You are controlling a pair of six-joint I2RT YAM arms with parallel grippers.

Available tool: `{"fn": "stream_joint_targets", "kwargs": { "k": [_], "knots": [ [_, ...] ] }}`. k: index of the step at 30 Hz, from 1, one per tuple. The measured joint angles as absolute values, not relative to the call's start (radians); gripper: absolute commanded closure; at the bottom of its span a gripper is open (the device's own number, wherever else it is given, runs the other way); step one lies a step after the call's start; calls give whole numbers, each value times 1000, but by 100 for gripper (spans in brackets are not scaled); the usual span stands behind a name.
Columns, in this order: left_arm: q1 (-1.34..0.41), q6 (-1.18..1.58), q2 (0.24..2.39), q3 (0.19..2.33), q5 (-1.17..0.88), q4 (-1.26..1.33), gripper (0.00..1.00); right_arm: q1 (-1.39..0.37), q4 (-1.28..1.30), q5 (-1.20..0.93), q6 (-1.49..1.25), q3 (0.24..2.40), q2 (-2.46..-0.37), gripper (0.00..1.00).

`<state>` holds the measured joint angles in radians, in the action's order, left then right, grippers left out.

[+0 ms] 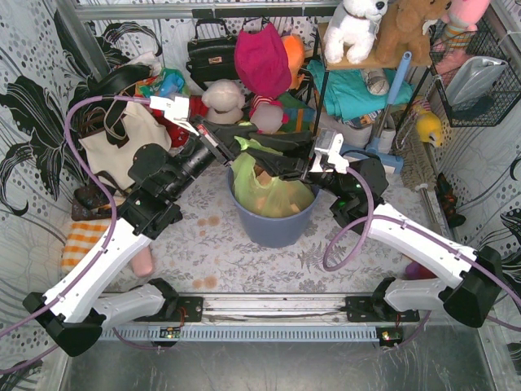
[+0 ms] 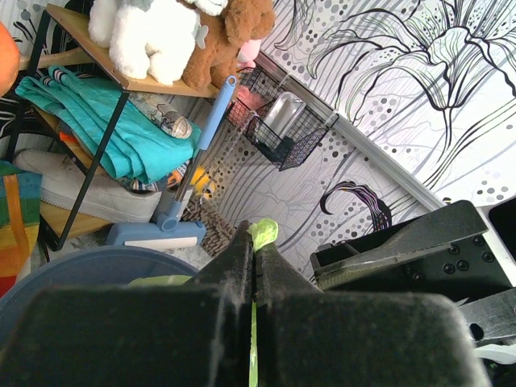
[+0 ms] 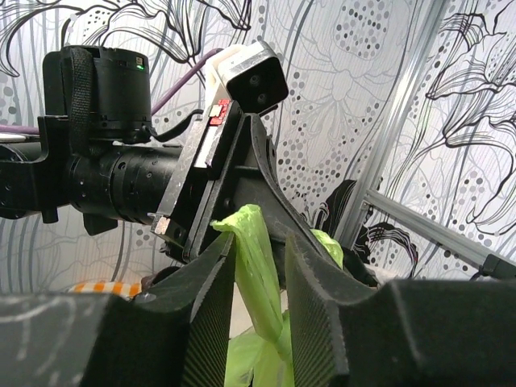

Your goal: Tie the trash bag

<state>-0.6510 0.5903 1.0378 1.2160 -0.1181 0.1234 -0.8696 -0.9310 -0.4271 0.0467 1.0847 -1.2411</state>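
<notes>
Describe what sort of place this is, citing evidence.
Probably a mock household corner built for robot practice: patterned wall panels, a shelf of plush toys, and a blue-grey bin holding a green trash bag.

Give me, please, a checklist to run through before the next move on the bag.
1. Left gripper shut on a bag strand: ok.
2. Strand between the right gripper fingers: ok.
3. Right gripper clamped on it: cannot tell.
4. Bag seated in the bin: ok.
5. Knot formed: cannot tell.
</notes>
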Motion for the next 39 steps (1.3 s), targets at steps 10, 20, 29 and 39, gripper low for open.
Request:
{"fn": "stream_joint_targets", "kwargs": {
  "k": [10,20,29,39],
  "knots": [
    [-651,590,1039,1217,-124,123,100,-869,-882,-426,76,1096,-1221,91],
    [-651,590,1039,1220,-128,121,100,-869,-790,-406,124,1106,-1195,93],
    [-651,591,1039,1227,-134,120,100,-869,-733,-397,149,1157,-1194,93],
    [-651,595,1039,1227,-135,120,100,-870,-696,-410,161,1205,-1245,70]
  ]
}}
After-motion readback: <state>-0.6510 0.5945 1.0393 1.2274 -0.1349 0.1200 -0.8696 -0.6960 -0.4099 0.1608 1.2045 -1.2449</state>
